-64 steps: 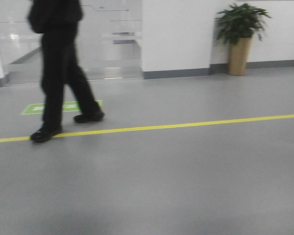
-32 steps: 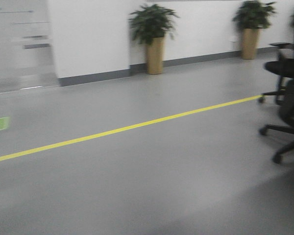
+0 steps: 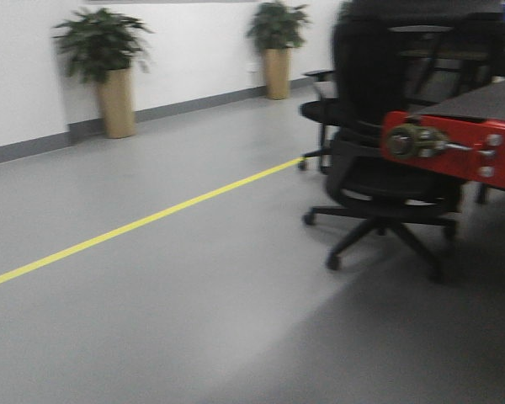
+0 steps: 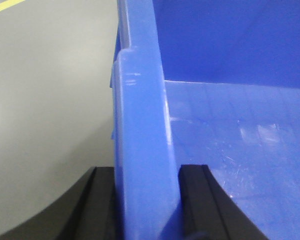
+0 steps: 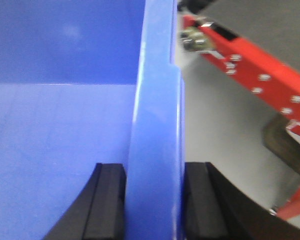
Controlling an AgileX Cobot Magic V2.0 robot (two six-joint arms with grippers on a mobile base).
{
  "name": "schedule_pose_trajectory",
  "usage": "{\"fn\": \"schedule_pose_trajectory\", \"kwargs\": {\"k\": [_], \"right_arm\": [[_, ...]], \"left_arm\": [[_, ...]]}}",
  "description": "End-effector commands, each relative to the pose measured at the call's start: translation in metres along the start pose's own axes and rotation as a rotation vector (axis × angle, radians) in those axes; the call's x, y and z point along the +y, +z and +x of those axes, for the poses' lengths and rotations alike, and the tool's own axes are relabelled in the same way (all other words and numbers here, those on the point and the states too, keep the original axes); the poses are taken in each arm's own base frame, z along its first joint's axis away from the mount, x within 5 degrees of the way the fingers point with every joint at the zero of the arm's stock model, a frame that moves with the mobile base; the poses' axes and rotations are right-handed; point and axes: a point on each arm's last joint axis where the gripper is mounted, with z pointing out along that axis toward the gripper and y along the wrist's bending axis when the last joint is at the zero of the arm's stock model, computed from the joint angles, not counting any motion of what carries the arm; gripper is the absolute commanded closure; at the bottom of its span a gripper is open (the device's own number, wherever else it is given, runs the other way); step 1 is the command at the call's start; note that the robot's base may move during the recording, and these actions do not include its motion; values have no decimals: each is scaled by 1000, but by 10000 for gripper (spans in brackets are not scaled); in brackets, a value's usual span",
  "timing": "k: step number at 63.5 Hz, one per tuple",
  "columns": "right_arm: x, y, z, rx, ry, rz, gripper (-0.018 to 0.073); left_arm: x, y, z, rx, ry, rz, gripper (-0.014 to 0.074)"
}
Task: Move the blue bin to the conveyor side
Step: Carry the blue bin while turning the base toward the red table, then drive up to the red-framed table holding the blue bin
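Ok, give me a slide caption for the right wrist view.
Fingers of the right gripper pinch the blue bin wall, the conveyor beside it.

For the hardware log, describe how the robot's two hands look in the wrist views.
Only the fingers show. The left hand has two matte black ones, flat on the inner faces, with outer edges flaring in a curve toward the base. The right hand looks the same: black, blocky, with curved outer flanks. No cables, markings or arm links are visible.
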Motion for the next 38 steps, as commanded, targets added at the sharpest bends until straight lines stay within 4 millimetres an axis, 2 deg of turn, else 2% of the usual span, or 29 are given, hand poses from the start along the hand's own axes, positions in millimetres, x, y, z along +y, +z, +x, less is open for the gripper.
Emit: {"fn": "schedule_pose_trajectory", "kwargs": {"k": [1,38], "right_arm": [[-6,-12,-9,-134,-39,63,639],[-6,-12,-9,-134,-38,62,639]], "left_arm": [[2,-12,-9,-125,34,-24,615],[2,-12,-9,-125,34,-24,615]]}}
